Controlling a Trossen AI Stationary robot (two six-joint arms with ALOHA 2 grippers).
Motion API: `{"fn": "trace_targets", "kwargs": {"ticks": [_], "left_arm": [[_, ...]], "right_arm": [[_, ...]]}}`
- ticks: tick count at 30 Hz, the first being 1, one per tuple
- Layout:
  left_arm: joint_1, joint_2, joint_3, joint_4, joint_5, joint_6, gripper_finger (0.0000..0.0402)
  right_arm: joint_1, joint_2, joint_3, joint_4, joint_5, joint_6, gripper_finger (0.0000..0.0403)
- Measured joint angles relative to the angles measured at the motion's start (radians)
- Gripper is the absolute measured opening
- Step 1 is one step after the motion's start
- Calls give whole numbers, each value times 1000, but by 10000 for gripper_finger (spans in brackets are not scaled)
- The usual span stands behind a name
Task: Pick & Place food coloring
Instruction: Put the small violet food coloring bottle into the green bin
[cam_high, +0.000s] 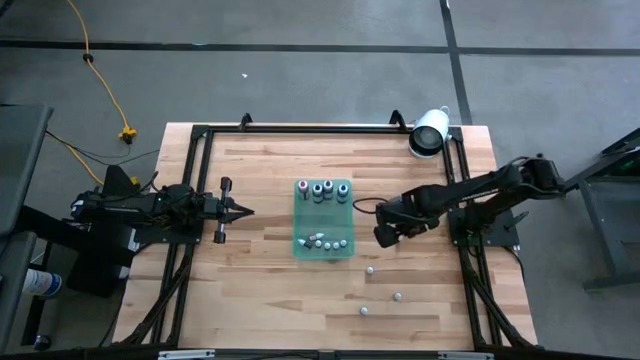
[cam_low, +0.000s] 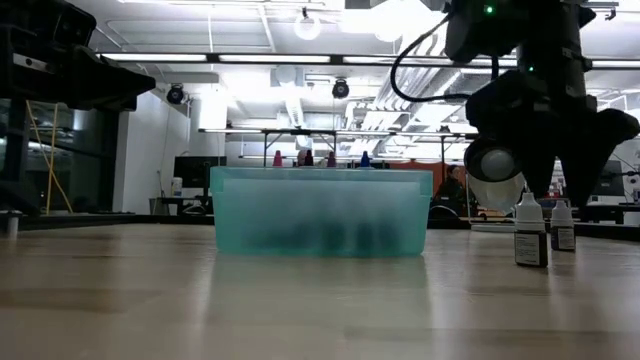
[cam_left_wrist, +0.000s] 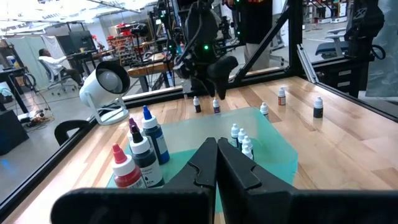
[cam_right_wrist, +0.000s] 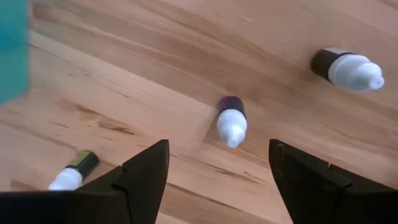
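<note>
The food coloring is partly in the green tray: bigger bottles with red, pink and blue tops stand at its far end, small white-capped ones at its near end. More small bottles stand loose on the wood to the tray's right. My right gripper hangs open, pointing down, right of the tray. One loose dark-bodied bottle shows below the gap between its fingers, untouched. My left gripper waits shut, left of the tray.
A white cylinder lies at the table's far right corner. Black frame rails run along the table's edges. Two other loose bottles stand near my right gripper. Bare wood lies toward the near edge.
</note>
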Motion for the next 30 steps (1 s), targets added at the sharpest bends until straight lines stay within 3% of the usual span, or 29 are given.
{"fn": "trace_targets", "kwargs": {"ticks": [9, 22, 30], "left_arm": [[0, 0, 0, 0, 0, 0, 0], [0, 0, 0, 0, 0, 0, 0], [0, 0, 0, 0, 0, 0, 0]], "right_arm": [[-1, 12, -8, -12, 62, 0, 261], [-1, 79, -8, 3, 65, 22, 260], [-1, 79, -8, 3, 69, 24, 223]]}}
